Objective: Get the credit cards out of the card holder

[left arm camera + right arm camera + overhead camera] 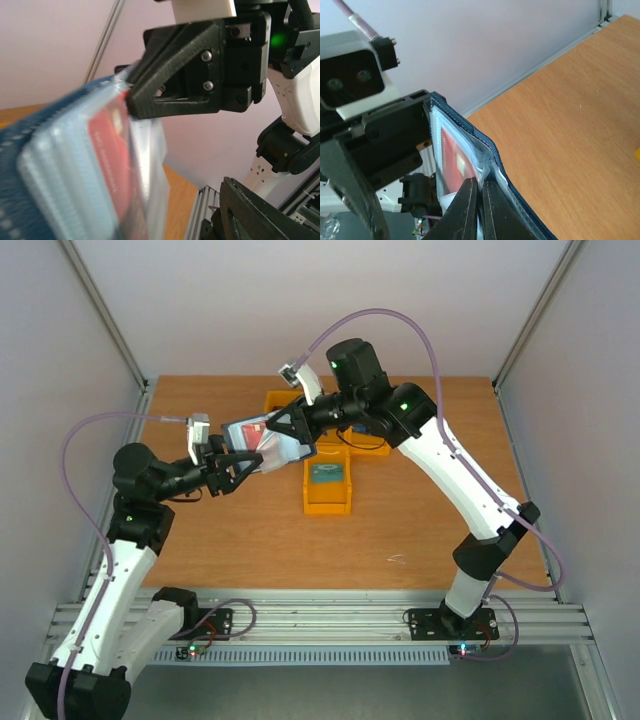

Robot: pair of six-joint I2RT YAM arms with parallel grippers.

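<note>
The left gripper [238,466] has its jaws parted at the edge of the card holder [264,439], which hangs open above the table [420,530] with a red card [455,162] in a clear sleeve, pinched firmly by the right gripper [481,184], likely to steady it for pulling.

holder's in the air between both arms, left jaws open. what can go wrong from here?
1. The card holder hangs above the table on the right gripper alone, pinched at one edge. With the left gripper open, it may swing or slip out.
2. The red card sits behind a clear sleeve, so the left gripper could pinch sleeve rather than card.
3. The two grippers are close together; a re-grasp could bump them.
</note>
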